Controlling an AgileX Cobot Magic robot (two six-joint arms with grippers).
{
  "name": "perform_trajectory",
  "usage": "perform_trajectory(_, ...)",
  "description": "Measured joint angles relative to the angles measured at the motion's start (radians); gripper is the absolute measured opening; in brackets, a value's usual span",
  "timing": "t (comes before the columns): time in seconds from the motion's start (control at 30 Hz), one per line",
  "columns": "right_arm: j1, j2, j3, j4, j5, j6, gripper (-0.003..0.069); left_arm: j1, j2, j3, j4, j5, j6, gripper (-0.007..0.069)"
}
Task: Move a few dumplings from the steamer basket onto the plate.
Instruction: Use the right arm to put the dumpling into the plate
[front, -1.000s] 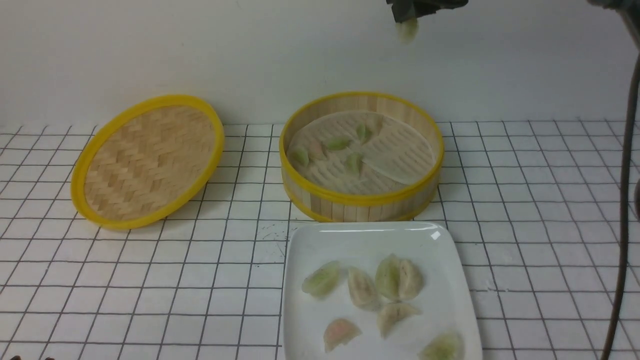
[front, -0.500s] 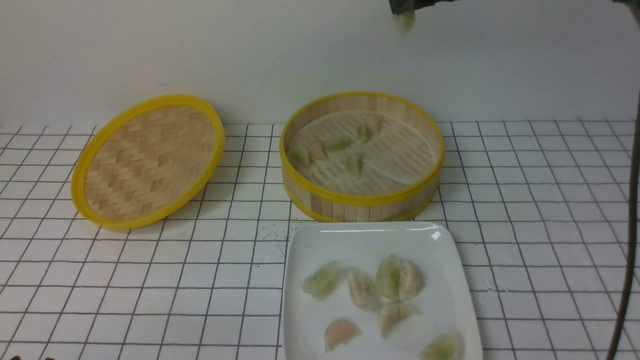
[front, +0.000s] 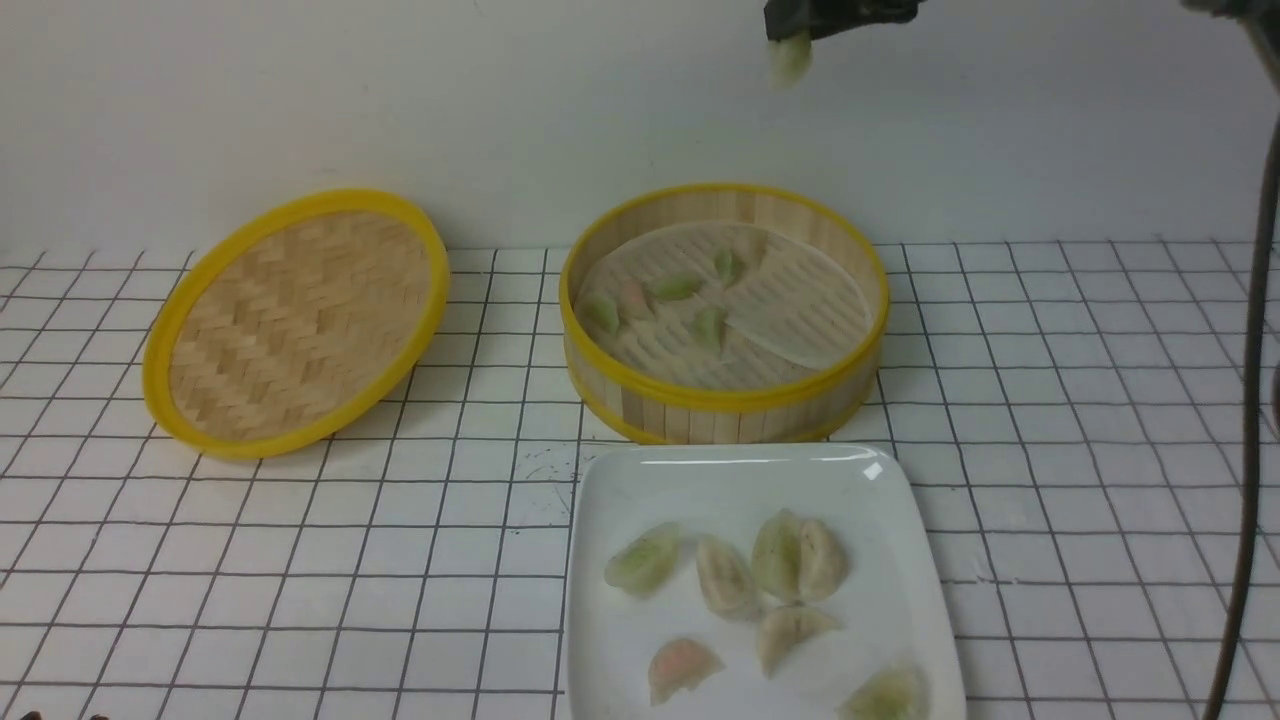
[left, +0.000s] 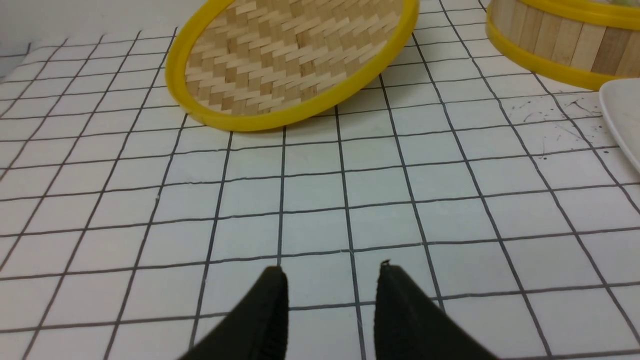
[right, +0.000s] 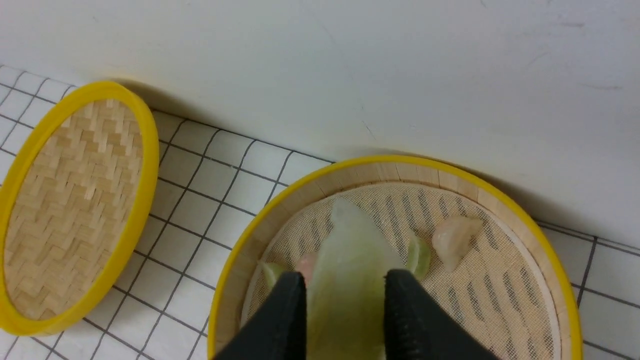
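In the front view the right claw (front: 792, 30), at the top edge high above the steamer basket (front: 722, 402), pinches a pale green dumpling (front: 788, 60), while seven dumplings (front: 780, 556) lie on the plate (front: 740, 470) just in front of the basket. The left wrist view shows the left claw (left: 332, 274) parted, nothing between its fingers, over the gridded table (left: 320, 190) near the woven lid (left: 295, 60). In the right wrist view the right claw's fingers press narrowly on both sides of that dumpling, above the basket.

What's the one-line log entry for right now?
right gripper: shut on green dumpling, high over steamer basket | left gripper: open, empty | plate: holds dumplings
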Motion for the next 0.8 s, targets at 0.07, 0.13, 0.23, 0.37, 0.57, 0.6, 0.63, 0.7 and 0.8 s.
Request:
perform_trajectory(0.07,-0.018,0.014,0.0,0.028,0.0,0.005,0.0187,0.0,0.0,0.0,0.0,0.0,0.0,0.0225)
perform_trajectory(0.13,-0.031,0.027,0.0,0.06,0.0,0.006,0.0187,0.0,0.0,0.0,0.0,0.0,0.0,0.0225)
perform_trajectory(0.23,-0.038,0.038,0.0,0.097,0.0,-0.01,0.0187,0.0,0.0,0.0,0.0,0.0,0.0,0.0225)
perform_trajectory(0.37,-0.036,0.04,0.0,0.118,0.0,-0.024,0.0187,0.0,0.0,0.0,0.0,0.0,0.0,0.0225)
perform_trajectory(0.57,-0.036,0.04,0.0,0.114,0.0,-0.049,0.0184,0.0,0.0,0.0,0.0,0.0,0.0,0.0225)
perform_trajectory(0.6,-0.036,0.04,0.0,0.107,0.0,-0.056,0.0184,0.0,0.0,0.0,0.0,0.0,0.0,0.0225)
perform_trajectory(0.63,-0.036,0.04,0.0,0.086,0.0,-0.066,0.0184,0.0,0.0,0.0,0.0,0.0,0.0,0.0225)
perform_trajectory(0.7,-0.036,0.04,0.0,0.044,0.0,-0.087,0.0184,0.0,0.0,0.0,0.0,0.0,0.0,0.0225)
perform_trajectory(0.8,-0.036,0.04,0.0,-0.011,0.0,-0.144,0.0184,0.0,0.0,0.0,0.0,0.0,0.0,0.0225)
